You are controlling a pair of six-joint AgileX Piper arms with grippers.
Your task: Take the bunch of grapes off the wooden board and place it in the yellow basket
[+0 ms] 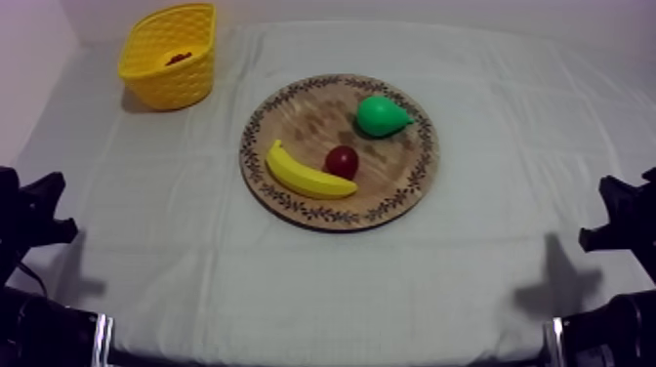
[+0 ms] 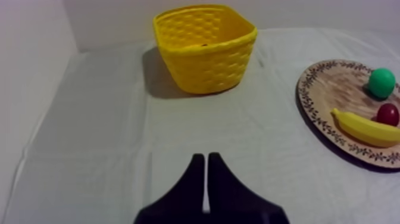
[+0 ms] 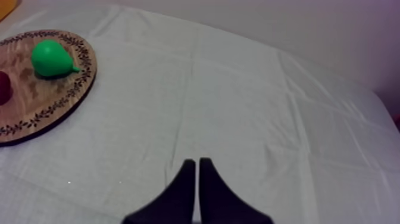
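**Grey-white cloth, grapes off the board, both grippers raised at the left and right edges**

Grey-white cloth (image 1: 195, 244) covers the whole table, creased in long folds and hanging over the near edge. A pale wall (image 1: 410, 10) closes the far side, and another runs along the left.

The wooden board (image 1: 256, 127) lies near the middle. It carries a banana (image 1: 307, 174) at its near left, a small red fruit (image 1: 341, 161) just beside the banana, and a pear (image 1: 381, 115) on the far right.

The yellow basket (image 1: 166, 83) stands in the far left corner, well apart from the board. A dark reddish shape shows low inside it, mostly hidden by the woven wall. This is probably the bunch of grapes (image 1: 179, 59), though it is hard to make out.

The left gripper (image 2: 206, 156) hangs over bare cloth near the left edge, its fingers pressed together in a narrow wedge, holding nothing. The right gripper (image 3: 197, 161) sits likewise on the right, fingers together over bare cloth.

From each wrist camera the board is cut off at the frame edge. From the right one, the small red fruit is also partly cut.
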